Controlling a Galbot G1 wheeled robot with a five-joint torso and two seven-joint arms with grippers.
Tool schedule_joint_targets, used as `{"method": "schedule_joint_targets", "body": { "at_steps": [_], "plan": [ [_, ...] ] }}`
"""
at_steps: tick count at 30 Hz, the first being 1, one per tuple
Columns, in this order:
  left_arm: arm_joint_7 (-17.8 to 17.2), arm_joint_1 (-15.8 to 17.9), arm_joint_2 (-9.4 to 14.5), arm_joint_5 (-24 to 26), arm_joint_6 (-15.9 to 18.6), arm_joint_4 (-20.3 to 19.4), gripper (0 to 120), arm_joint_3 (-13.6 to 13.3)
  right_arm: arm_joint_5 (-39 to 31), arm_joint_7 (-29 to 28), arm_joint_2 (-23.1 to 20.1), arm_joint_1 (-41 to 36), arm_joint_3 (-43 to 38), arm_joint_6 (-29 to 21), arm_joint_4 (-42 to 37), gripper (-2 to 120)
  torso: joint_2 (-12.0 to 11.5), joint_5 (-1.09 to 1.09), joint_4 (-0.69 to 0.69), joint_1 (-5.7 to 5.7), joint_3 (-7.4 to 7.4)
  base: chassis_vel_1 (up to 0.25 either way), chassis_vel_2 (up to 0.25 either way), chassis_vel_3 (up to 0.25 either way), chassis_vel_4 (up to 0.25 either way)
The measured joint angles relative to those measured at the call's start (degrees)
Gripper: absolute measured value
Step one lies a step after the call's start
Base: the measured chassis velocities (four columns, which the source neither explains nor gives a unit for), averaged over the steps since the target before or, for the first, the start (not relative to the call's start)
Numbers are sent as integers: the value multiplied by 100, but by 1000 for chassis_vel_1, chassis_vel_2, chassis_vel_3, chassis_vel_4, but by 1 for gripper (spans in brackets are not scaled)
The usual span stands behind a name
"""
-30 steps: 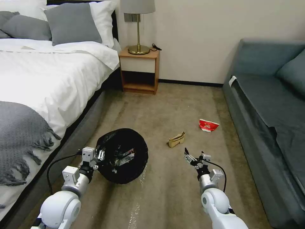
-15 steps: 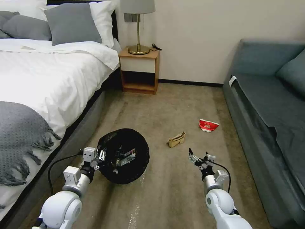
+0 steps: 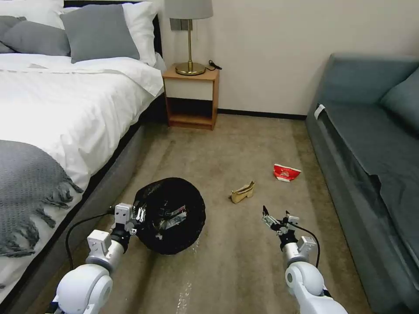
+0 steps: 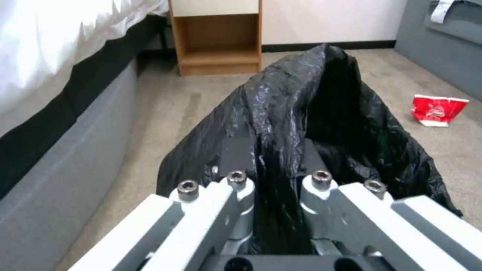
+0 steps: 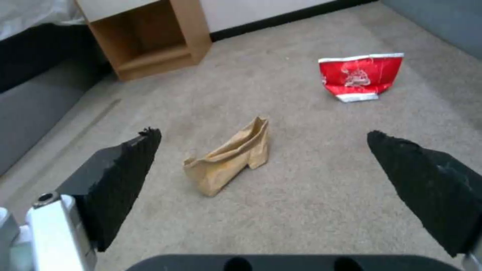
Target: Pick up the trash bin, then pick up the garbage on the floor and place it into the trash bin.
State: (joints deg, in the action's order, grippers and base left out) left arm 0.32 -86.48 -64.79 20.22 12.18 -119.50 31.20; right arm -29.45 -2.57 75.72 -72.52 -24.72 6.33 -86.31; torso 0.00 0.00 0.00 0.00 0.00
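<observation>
The trash bin (image 3: 172, 213), lined with a crinkled black bag (image 4: 321, 124), hangs tilted just above the floor (image 3: 244, 261) beside the bed. My left gripper (image 3: 139, 216) is shut on the near rim, its fingers pinching a fold of the bag (image 4: 276, 165). Some litter (image 3: 173, 216) lies inside the bin. The garbage on the carpet is a crumpled tan paper carton (image 3: 242, 192) (image 5: 231, 158) and, farther off, a crushed red-and-white packet (image 3: 286, 172) (image 5: 360, 75) (image 4: 438, 109). My right gripper (image 3: 276, 217) (image 5: 263, 133) hovers open, short of the carton and apart from it.
A bed (image 3: 52, 113) with a grey throw runs along the left. A wooden nightstand (image 3: 192, 96) with a lamp stands at the far wall. A grey-blue sofa (image 3: 371, 144) lines the right. Open carpet lies between them.
My right gripper has drifted a little to the right and back toward me, staying open. The left gripper and the bin have barely moved.
</observation>
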Motion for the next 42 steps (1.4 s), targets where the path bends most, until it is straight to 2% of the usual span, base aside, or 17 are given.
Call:
{"method": "schedule_joint_targets", "body": {
  "at_steps": [19,42],
  "plan": [
    [34,-82,-75,-84,-49,-2,7,-8,-53,86,-86,9,-143,90,61,100,0,0,0,0,0,-31,33,30,-28],
    [117,-231,-15,-16,-210,54,7,119,-93,152,-106,-117,-294,131,-28,100,0,0,0,0,0,-67,58,60,-59]
  ]
}}
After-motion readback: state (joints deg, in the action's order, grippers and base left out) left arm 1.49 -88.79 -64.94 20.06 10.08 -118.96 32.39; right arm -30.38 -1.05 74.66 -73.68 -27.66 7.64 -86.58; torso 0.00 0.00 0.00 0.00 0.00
